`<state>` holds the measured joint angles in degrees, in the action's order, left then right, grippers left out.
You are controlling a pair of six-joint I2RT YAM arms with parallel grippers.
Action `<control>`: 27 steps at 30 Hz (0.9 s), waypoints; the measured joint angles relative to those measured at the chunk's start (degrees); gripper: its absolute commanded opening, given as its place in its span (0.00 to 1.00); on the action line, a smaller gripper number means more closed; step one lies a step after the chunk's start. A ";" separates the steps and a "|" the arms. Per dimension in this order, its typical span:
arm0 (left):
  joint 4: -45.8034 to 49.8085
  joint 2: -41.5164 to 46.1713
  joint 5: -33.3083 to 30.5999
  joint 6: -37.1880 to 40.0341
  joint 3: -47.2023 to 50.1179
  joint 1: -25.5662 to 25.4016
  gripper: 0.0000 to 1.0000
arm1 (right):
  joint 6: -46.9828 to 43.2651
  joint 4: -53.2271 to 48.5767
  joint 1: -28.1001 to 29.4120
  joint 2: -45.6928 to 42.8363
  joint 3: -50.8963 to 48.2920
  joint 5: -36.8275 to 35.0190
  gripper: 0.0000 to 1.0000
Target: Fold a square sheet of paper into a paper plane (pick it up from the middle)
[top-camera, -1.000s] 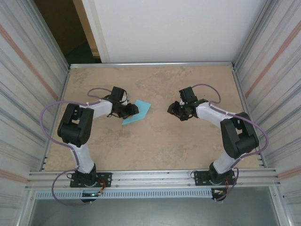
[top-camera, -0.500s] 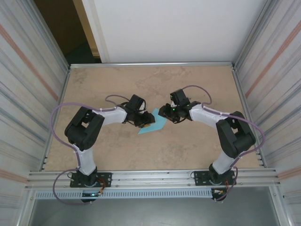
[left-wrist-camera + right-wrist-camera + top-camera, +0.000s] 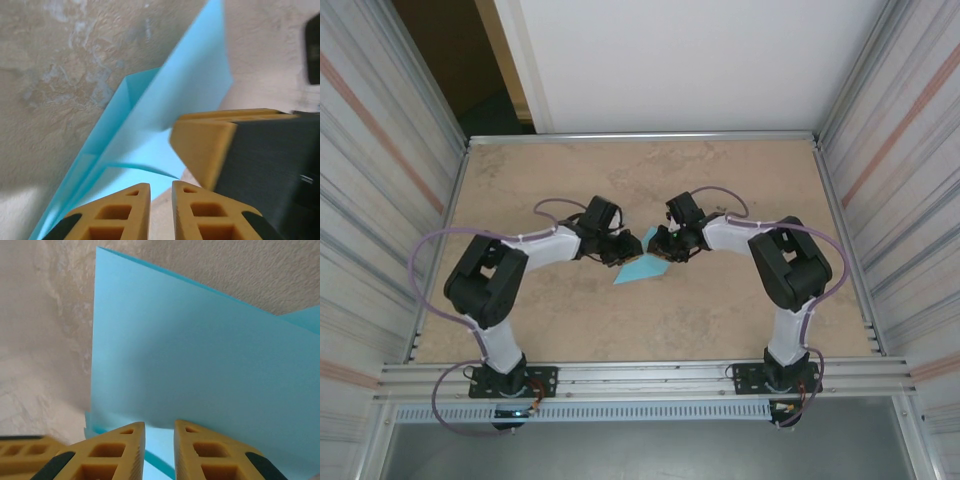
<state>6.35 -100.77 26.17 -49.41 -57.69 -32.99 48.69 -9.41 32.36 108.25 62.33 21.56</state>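
Out in the middle of the mottled tan stone-look table (image 3: pixel 740 320) the two white-and-black arms reach in toward each other, and between them lies the thin light-blue square sheet of paper (image 3: pixel 642 268). It is already creased, so from above it looks like a slanted kite, with its lower tip pointing toward the near left. The left claw (image 3: pixel 626 253) sits at the sheet's left edge and the right claw (image 3: pixel 657 248) at its far right corner, the two nearly nose to nose. From the left wrist, the paper (image 3: pixel 165 100) shows as a long fold running up and to the right. A loose flap curls down toward the left claw (image 3: pixel 161 205), whose yellow fingers are drawn almost together with a slim gap left. Whether they actually bite the flap I cannot tell from here. The other claw's yellow fingers (image 3: pixel 205 145) press in just beside, on the right. From the right wrist, one panel of the paper (image 3: pixel 200 365) stands up off the table. The right claw (image 3: pixel 160 445) is pressed close, with blue paper showing in the slit between its fingers, which stand a little apart over the sheet.
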 measured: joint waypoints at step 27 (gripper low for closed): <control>8.37 -0.20 -7.82 0.37 3.56 0.04 0.09 | -2.49 1.07 -1.62 -5.46 -1.99 0.22 0.42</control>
<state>14.72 -100.97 18.35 -49.04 -54.13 -32.95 46.19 -8.34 30.74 102.78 60.34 21.78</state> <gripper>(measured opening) 0.089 0.404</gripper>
